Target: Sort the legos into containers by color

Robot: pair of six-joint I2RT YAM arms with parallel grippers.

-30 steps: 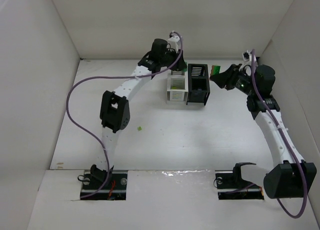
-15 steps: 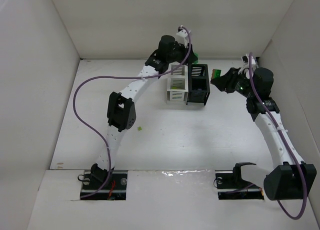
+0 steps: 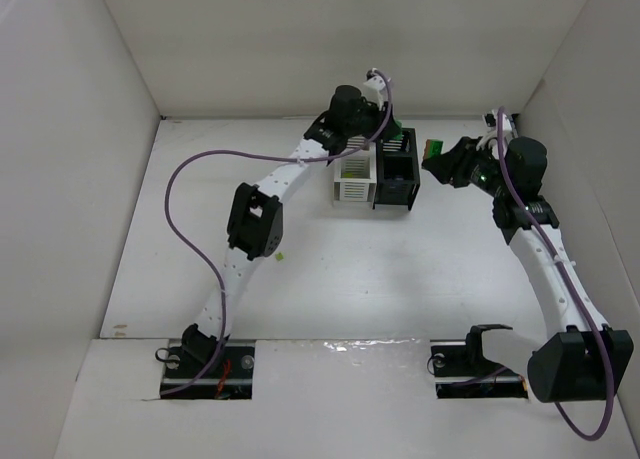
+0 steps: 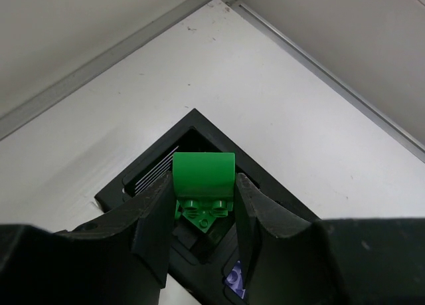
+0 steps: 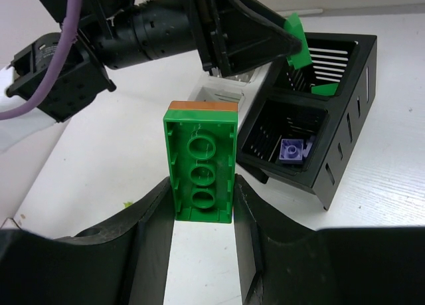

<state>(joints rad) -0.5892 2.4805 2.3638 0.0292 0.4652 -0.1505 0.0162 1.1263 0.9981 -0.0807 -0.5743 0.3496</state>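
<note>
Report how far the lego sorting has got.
Done: a lavender brick lies in one black bin, a green piece in the other black bin. In hand: left gripper holds a green brick over that bin; right gripper holds a green-and-orange stack. Left: a yellow-green bit on the table.

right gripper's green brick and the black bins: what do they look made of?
green brick: looks like hard moulded plastic, smooth and semi-gloss; the hollow underside shows round tubes and crisp edges.
black bins: probably rigid plastic too, matte to satin; thin walls with clean moulded slots. Can't rule out painted metal from the look alone.
</note>
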